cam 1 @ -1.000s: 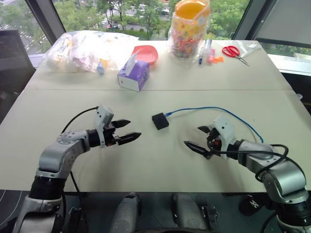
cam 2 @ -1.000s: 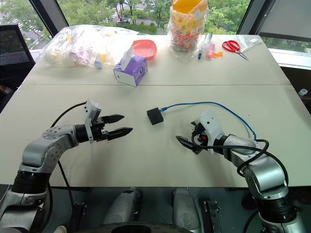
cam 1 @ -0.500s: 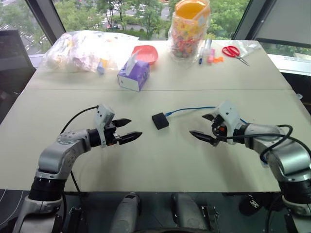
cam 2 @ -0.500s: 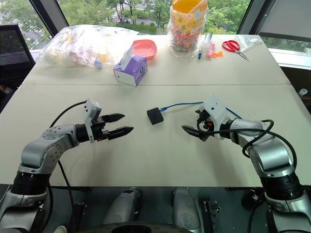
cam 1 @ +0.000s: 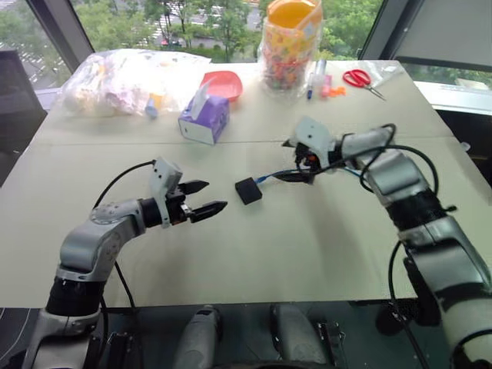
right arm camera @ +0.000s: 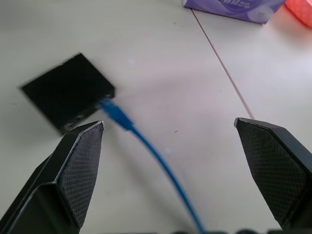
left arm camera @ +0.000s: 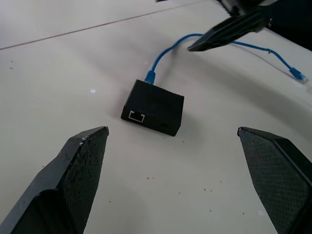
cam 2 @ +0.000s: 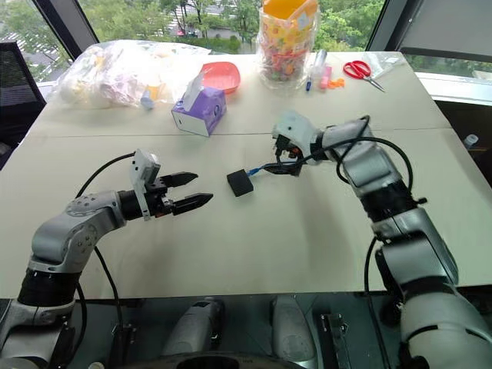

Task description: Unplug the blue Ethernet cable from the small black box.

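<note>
The small black box [cam 1: 248, 190] lies flat near the middle of the beige table [cam 1: 307, 254], with the blue Ethernet cable [right arm camera: 146, 146] still plugged into one side face; a second, empty port faces my left gripper [cam 1: 209, 197]. From the plug the cable runs away toward my right side, its free end lying loose on the table. Both my pincers stand wide apart and grip nothing. My left gripper hovers just beside the box on the empty-port side, pointing at it; I judge it is placed there to brace the box. My right gripper [cam 1: 294, 160] hangs over the cable just beyond the plug, angled down, the cord passing between its fingers [right arm camera: 73, 170] in the wrist view. That suits a pull along the cable's line, away from the box. Room: the table around the box is bare on every side. The purple tissue box [cam 1: 204, 119], the red dish [cam 1: 223, 84] and the filled plastic bags [cam 1: 131, 77] sit well apart at the far edge. Risk, as I judge it: a light box may slide with the plug if left unbraced.
</note>
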`<act>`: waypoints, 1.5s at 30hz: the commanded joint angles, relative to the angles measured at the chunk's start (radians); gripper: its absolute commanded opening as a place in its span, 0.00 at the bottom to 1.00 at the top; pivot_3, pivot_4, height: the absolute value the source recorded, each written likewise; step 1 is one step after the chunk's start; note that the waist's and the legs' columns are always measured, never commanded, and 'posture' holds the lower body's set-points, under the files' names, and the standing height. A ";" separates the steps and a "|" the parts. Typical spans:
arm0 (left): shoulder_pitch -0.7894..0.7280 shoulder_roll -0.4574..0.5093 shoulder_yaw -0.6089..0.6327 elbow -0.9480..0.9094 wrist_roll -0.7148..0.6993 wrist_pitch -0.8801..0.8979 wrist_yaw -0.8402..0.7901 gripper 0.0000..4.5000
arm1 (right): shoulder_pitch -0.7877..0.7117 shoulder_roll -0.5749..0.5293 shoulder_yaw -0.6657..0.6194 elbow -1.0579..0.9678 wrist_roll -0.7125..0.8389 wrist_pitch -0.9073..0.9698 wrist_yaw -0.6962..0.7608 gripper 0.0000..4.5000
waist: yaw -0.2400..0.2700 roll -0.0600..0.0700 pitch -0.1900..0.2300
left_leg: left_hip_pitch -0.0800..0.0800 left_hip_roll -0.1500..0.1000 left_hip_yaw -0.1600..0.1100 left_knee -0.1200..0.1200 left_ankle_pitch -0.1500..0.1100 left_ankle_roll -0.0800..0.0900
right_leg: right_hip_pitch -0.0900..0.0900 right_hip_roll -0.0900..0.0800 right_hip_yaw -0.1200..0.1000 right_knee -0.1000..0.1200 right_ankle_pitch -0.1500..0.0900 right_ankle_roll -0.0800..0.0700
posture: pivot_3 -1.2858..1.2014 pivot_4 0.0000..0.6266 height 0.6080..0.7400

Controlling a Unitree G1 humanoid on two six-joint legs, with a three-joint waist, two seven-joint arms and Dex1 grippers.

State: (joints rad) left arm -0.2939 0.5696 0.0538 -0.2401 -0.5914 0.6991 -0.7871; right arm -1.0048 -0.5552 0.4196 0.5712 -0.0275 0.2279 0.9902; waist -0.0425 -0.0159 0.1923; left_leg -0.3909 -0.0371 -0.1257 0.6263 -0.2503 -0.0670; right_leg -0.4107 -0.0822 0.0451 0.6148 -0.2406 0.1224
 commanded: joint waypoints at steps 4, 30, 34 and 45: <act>0.042 0.009 0.059 -0.094 -0.034 0.023 0.048 0.99 | -0.095 0.090 0.071 0.302 -0.155 -0.268 0.032 1.00 | -0.001 0.000 0.000 | -0.001 -0.001 0.000 0.000 0.000 0.000 | -0.001 0.000 0.001 0.000 0.000 0.000 | 0.52 0.24 1.00; 0.043 0.007 0.057 -0.114 -0.035 0.026 0.088 1.00 | -0.081 0.289 -0.045 0.391 -0.182 -0.127 0.097 0.00 | -0.028 0.000 0.000 | 0.016 0.000 0.001 0.001 0.002 -0.003 | 0.008 0.002 0.003 0.015 0.000 -0.001 | 0.52 0.24 1.00; 0.014 -0.001 0.042 -0.086 -0.028 0.019 0.085 1.00 | 0.035 0.197 -0.046 0.132 -0.228 -0.166 0.017 0.00 | -0.019 0.000 0.000 | 0.016 0.000 0.001 0.002 0.002 -0.003 | 0.008 0.002 0.004 0.015 0.000 -0.001 | 0.52 0.24 1.00; -0.186 -0.053 0.045 0.102 -0.093 0.078 0.012 1.00 | 0.422 -0.004 -0.177 -0.651 -0.382 -0.401 -0.348 0.00 | -0.003 0.000 0.000 | 0.002 -0.001 0.000 0.004 0.002 -0.004 | -0.003 0.001 0.003 0.014 -0.001 0.000 | 0.52 0.24 1.00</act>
State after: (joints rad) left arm -0.4670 0.5085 0.0861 -0.1348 -0.6644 0.7676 -0.7605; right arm -0.5881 -0.5538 0.2650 -0.0148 -0.4033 -0.1573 0.6685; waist -0.0453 -0.0163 0.1925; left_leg -0.3887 -0.0376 -0.1260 0.6299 -0.2482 -0.0706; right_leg -0.4139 -0.0810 0.0476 0.6292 -0.2413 0.1225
